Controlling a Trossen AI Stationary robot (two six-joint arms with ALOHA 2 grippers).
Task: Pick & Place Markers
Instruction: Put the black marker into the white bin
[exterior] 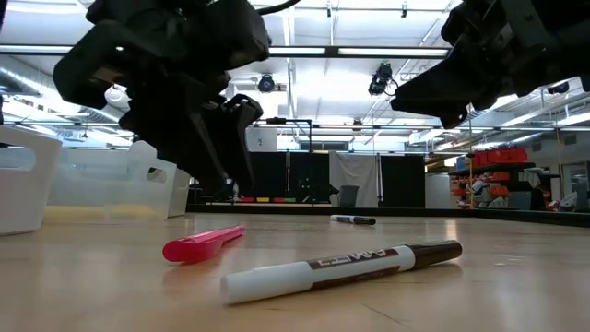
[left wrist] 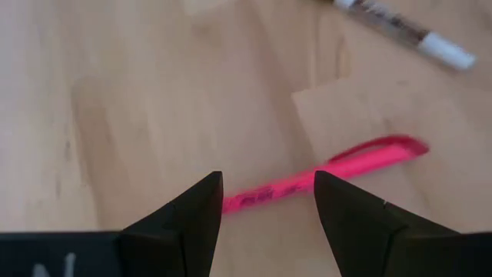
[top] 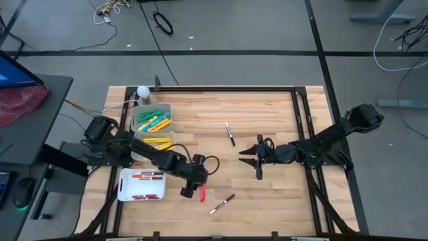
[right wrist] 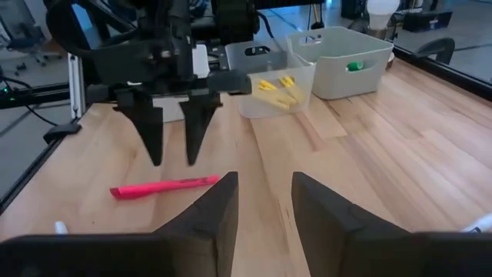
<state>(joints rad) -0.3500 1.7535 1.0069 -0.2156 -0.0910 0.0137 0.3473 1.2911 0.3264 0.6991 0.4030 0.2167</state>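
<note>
Wooden surface with black frame, seen from above. Far left: white tray at the near edge, holding red and white markers; behind it a clear bin of yellow markers; behind that a grey bin of green, blue and yellow markers, with a white bulb at its far corner. Left arm reaches from the left edge past the bins; left gripper points down at the surface, jaws standing open with nothing between them, fingertips straddling the pink-red marker from above, clear of it in the low view. That marker lies flat just beside the gripper. Next right, a white marker with dark cap lies flat near the front edge. Further back, centre, a dark-ended marker lies loose on the surface. Right of centre: right gripper held above the surface, pointing toward the left arm, jaws partly apart and empty; its arm extends to the right edge.
</note>
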